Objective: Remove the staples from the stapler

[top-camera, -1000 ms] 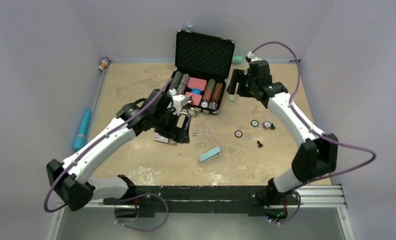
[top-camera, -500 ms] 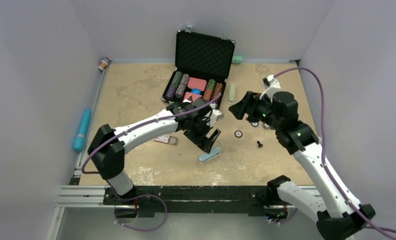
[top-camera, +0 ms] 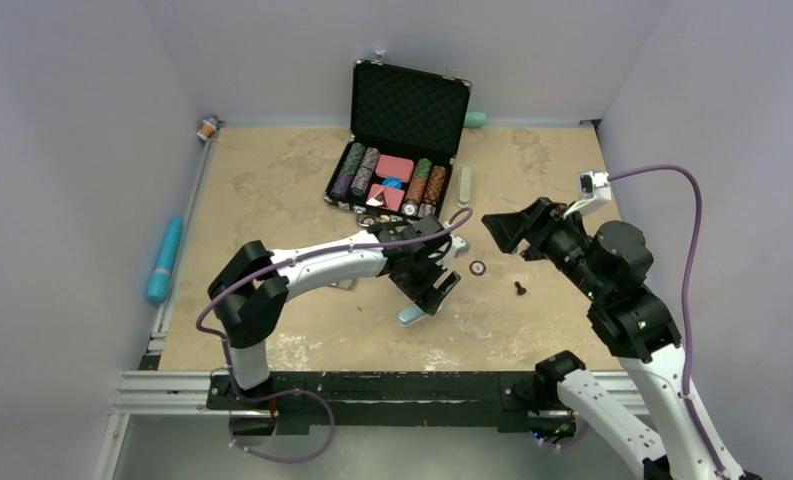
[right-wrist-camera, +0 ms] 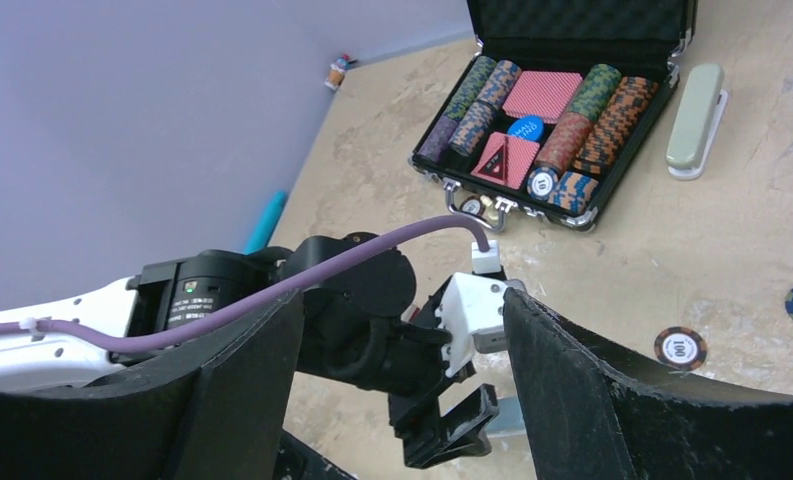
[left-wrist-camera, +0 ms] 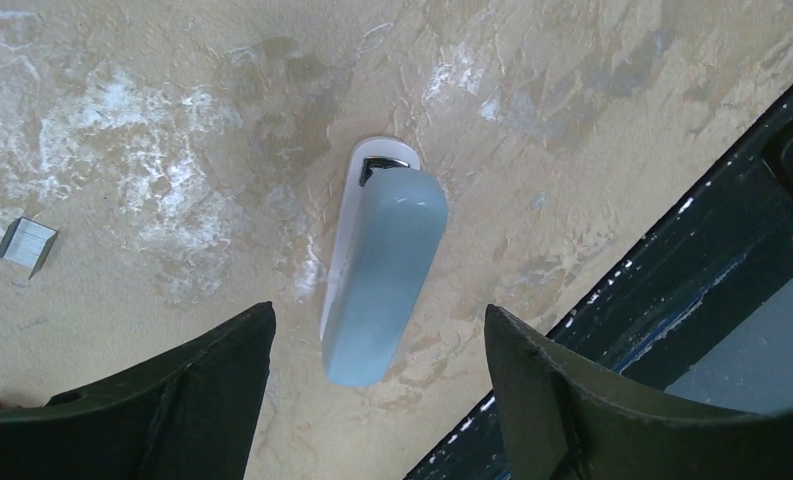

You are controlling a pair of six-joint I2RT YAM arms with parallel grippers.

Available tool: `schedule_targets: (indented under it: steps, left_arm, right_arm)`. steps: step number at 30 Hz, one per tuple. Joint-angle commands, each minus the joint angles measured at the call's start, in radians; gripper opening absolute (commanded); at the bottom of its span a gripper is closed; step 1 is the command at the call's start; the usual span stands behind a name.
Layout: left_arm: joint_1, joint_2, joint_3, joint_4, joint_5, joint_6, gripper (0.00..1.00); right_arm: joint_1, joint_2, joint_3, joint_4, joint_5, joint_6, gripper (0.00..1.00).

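The left gripper (left-wrist-camera: 378, 308) has swung over the blue stapler (left-wrist-camera: 384, 262), fingers spread wide, straddling it; the stapler's long axis points to 1 o'clock.

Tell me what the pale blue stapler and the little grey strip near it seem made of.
Pale blue rounded stapler: likely moulded plastic, smooth with a satin sheen; white base, a shiny metal piece at its far tip. Small silvery-grey folded strip of staples: apparently thin metal, from its grey glint and crisp bends.
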Motion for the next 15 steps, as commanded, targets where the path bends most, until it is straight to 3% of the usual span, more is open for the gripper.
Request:
schedule_targets:
  steps: [1, 8, 15]
  left_arm:
    - [-0.002, 0.007, 0.044, 0.043, -0.033, 0.0, 0.79]
    - [-0.005, 0.026, 0.048, 0.061, -0.009, 0.011, 0.71]
    - [-0.019, 0.076, 0.076, 0.067, 0.013, 0.034, 0.69]
  right_arm:
    - [0.0, -0.027, 0.022, 0.048, -0.009, 0.051, 0.78]
    - [0.0, -0.042, 0.022, 0.086, -0.037, 0.069, 0.81]
    - [0.0, -0.069, 0.072, 0.126, -0.021, 0.075, 0.82]
